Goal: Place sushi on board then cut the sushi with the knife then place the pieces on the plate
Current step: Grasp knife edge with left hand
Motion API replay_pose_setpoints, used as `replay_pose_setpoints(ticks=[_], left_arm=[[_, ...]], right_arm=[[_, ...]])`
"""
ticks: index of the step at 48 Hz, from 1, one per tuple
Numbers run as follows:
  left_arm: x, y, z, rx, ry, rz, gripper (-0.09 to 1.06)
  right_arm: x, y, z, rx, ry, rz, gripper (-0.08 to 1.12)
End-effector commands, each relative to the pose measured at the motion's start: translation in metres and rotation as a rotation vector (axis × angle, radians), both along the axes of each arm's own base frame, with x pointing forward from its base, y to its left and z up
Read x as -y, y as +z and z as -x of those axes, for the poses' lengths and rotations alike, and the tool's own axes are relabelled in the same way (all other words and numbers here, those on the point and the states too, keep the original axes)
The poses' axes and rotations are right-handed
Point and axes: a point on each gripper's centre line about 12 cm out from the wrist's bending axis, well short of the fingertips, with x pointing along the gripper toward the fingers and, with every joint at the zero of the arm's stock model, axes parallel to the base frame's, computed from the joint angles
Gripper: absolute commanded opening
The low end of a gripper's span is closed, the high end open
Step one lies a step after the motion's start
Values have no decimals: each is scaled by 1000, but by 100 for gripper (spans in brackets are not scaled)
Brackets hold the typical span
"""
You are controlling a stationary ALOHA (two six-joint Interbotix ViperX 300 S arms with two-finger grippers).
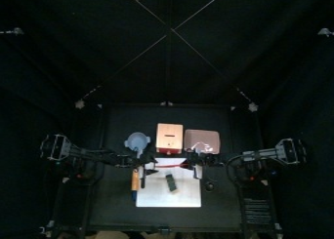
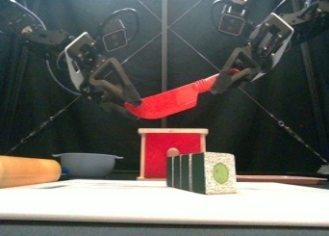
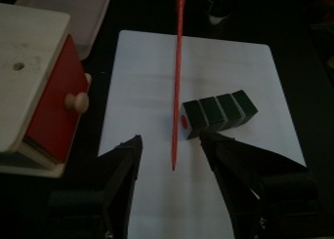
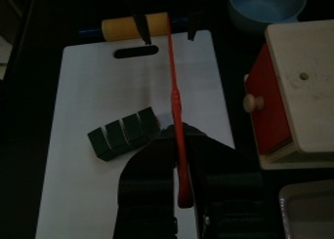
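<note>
Red knife: I see right gripper clamped on its handle, contact hidden; left gripper spread wide around the tip. Sushi roll on white board

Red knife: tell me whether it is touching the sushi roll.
No, the front view shows the red knife held in the air, clear above the sushi roll.
</note>
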Motion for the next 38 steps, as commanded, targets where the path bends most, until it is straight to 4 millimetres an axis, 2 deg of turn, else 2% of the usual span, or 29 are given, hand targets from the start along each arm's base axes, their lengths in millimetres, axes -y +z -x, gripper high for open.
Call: replay_pose_setpoints(ticks=[1,20,38], left_arm=[[-2,10,-7,32,7,0,86],[-7,10,-7,32,18,-2,84],[-4,9,-6,23,10,-2,49]], right_arm=[[-3,13,-4,42,7,-1,14],[-3,13,-4,38,8,-2,14],[-2,9,-2,25,2,-6,14]])
